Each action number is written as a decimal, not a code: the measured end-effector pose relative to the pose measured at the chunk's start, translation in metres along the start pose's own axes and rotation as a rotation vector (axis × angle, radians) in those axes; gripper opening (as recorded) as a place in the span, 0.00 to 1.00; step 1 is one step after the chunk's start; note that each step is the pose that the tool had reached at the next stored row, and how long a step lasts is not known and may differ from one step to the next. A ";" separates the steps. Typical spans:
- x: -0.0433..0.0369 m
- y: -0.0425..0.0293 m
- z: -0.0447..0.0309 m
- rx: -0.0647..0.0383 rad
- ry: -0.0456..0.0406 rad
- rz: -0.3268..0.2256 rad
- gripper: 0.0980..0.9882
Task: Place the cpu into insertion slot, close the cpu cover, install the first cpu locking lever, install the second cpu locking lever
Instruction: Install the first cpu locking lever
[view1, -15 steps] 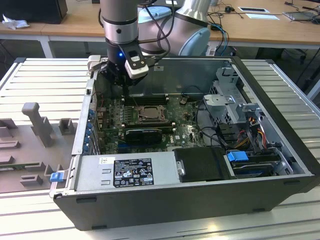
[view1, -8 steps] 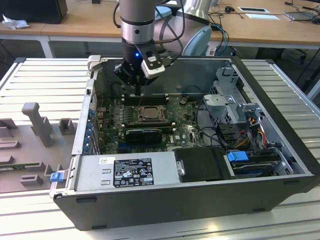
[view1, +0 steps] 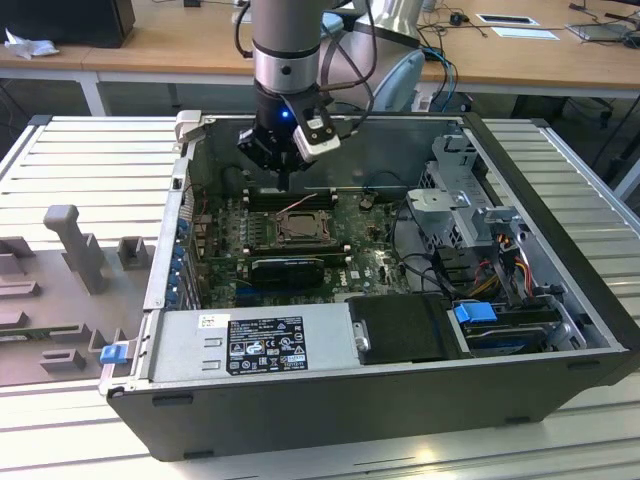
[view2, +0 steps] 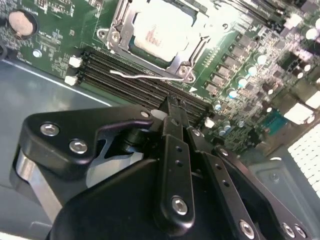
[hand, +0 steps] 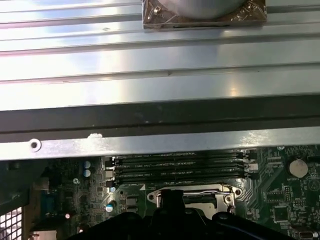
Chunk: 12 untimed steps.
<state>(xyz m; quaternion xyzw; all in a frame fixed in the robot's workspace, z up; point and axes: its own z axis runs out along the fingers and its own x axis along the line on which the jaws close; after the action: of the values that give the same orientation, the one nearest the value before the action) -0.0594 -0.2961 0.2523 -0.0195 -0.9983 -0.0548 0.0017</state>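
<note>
Ribbed aluminium table (view1: 90, 160) carries the open computer case (view1: 400, 400), with wooden desks behind it. The only writing I can pick out is a black-and-white label (view1: 265, 345) on the grey power supply (view1: 180, 350), plus a faint reddish mark on the chip. The cpu (view2: 160, 27) sits in the insertion slot (view1: 300, 228) on the green board, its pale silver top face square and flat. The cpu cover (view2: 118, 22), a thin metal frame, lies down around it. A thin wire lever (view2: 145, 76) sticks up unlatched from a socket corner, angled out over the black memory slots (view2: 100, 62). My gripper (view2: 172, 106) hangs above those slots, just beside the socket. Its fingers are pressed together on nothing, and the tip is close to the lever.
</note>
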 end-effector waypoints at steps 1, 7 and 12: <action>-0.0004 -0.0001 0.0013 0.000 0.0007 -0.009 0.01; -0.0115 -0.0005 0.0085 0.001 0.0003 -0.012 0.01; -0.0145 -0.0002 0.0121 0.000 -0.0343 -0.030 0.01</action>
<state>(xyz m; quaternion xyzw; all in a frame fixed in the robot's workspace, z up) -0.0449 -0.2955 0.2401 -0.0054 -0.9984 -0.0546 -0.0162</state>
